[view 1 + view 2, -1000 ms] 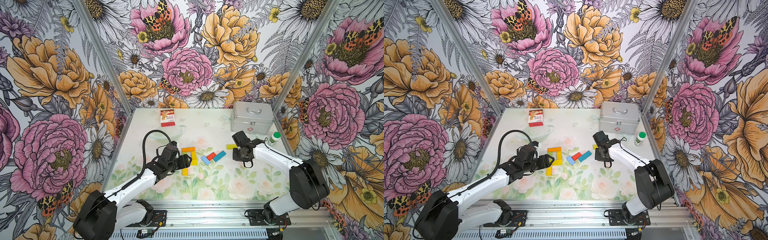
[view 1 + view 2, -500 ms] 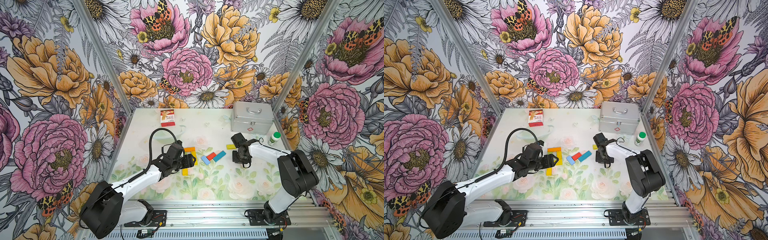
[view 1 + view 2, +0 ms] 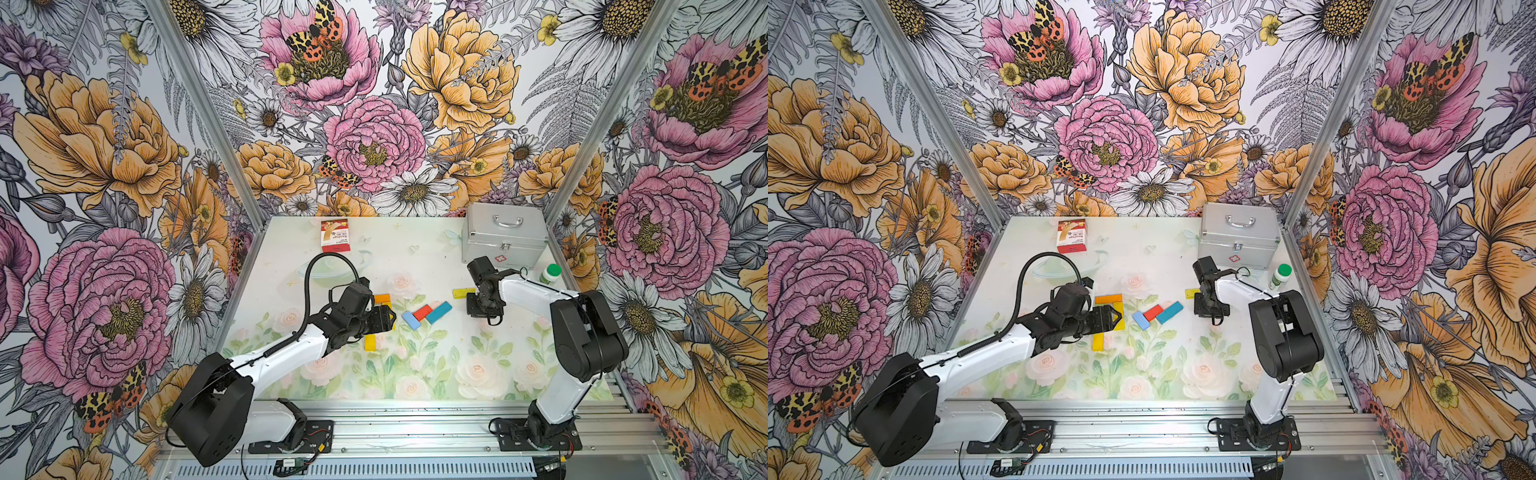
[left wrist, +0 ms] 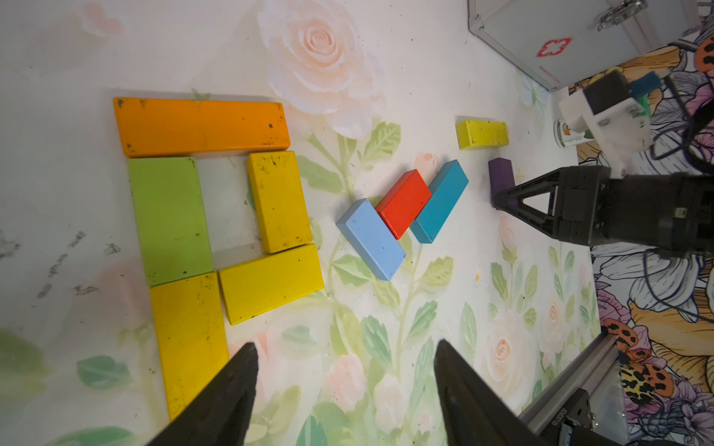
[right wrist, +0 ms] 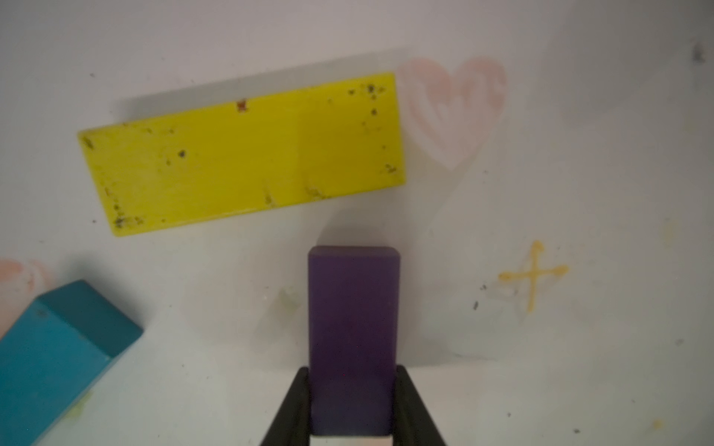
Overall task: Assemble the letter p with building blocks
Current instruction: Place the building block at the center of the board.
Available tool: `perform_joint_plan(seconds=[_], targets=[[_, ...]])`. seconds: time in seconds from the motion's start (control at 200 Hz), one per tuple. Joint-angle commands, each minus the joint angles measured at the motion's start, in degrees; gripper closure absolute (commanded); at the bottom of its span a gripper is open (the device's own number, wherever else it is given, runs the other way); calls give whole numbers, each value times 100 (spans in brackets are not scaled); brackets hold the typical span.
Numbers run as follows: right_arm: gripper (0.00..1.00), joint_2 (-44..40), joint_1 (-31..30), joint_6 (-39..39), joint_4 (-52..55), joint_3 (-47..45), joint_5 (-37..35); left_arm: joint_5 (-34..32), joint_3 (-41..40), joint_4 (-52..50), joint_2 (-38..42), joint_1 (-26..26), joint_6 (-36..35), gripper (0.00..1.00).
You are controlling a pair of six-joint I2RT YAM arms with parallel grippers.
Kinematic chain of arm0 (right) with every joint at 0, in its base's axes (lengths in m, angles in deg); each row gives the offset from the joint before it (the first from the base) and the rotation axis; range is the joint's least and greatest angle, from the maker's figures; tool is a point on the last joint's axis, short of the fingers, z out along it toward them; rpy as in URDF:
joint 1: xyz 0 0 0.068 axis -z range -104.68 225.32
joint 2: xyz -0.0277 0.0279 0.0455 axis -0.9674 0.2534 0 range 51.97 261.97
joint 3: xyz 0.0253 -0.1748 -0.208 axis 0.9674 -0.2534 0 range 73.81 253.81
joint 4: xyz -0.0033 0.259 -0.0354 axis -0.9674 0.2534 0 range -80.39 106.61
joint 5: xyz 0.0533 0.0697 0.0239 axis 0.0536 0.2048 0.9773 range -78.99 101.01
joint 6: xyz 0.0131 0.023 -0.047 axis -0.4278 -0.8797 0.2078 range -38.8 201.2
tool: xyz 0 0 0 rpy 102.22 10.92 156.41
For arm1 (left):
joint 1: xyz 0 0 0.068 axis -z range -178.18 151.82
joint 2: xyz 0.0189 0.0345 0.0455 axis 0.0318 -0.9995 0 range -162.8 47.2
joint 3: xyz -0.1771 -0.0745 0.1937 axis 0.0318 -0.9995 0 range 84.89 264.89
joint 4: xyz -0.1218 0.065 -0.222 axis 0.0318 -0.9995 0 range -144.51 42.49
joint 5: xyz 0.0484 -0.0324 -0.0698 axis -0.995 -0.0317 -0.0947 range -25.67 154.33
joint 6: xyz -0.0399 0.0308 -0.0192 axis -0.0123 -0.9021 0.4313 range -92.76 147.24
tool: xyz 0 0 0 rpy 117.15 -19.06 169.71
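Right wrist view shows the right pincer point(image 5: 352, 390) squeezing a purple block point(image 5: 353, 316) between its two black fingers point(image 5: 295, 409), one finger on each long side. The block sticks out past the finger ends. It is not clear if it sits on the table point(image 5: 579, 154) or is lifted a little. Near its free end, but not touching it, a lone yellow block point(image 5: 243, 154) lies flat. In the left wrist view the left pincer point(image 4: 344, 347) has its fingers spread wide with nothing between them. It hangs over the table at the foot of the letter. The letter is made of flat blocks lying close together. An orange block point(image 4: 201, 125) goes across the top. A green block point(image 4: 170, 220) and a first yellow block point(image 4: 189, 340) make the long stem. A second yellow block point(image 4: 280, 200) stands on the other side of the hole, and a third yellow block point(image 4: 270, 284), a bit crooked, closes the hole. Between the letter and the right pincer lie a light blue block point(image 4: 371, 239), a red block point(image 4: 403, 202) and a teal block point(image 4: 438, 200), slanted and touching side by side.
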Motion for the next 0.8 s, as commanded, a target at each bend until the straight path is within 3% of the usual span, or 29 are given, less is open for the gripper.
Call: perform_joint_plan(seconds=[0.0, 0.255, 0.495, 0.796], targets=[[64, 37, 34, 205, 62, 150, 145, 3, 215, 133, -92, 113, -85, 27], [44, -574, 33, 163, 123, 93, 267, -52, 438, 77, -122, 163, -40, 28], [43, -1098, 200, 56, 238, 210, 431, -207, 1075, -17, -663, 594, -46, 30], [46, -678, 297, 101, 254, 124, 381, -363, 1941, -8, -1572, 1085, 39, 36]])
